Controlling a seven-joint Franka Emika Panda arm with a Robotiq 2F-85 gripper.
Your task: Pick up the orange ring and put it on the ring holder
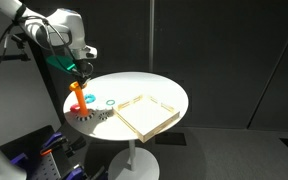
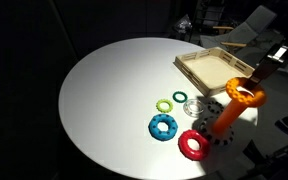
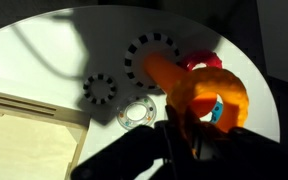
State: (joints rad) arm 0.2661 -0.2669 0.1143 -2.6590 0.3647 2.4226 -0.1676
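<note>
My gripper (image 1: 80, 75) is shut on the orange ring (image 1: 79, 83) and holds it at the top of the ring holder (image 1: 79, 101), an upright orange peg on a dark toothed base near the table's edge. In an exterior view the orange ring (image 2: 246, 95) sits at the tip of the ring holder (image 2: 225, 118), with the gripper (image 2: 254, 83) just above. In the wrist view the orange ring (image 3: 229, 92) is between my dark fingers (image 3: 184, 135), and the ring holder (image 3: 162, 70) runs up to its rim. I cannot tell whether the tip is inside the hole.
A shallow wooden tray (image 2: 189, 70) lies beside the peg. A red ring (image 2: 193, 144), a blue ring (image 2: 164, 127), a green ring (image 2: 165, 105) and a clear ring (image 2: 192, 103) lie on the white round table (image 2: 104, 90). A small black and white striped ring (image 3: 101, 88) lies nearby.
</note>
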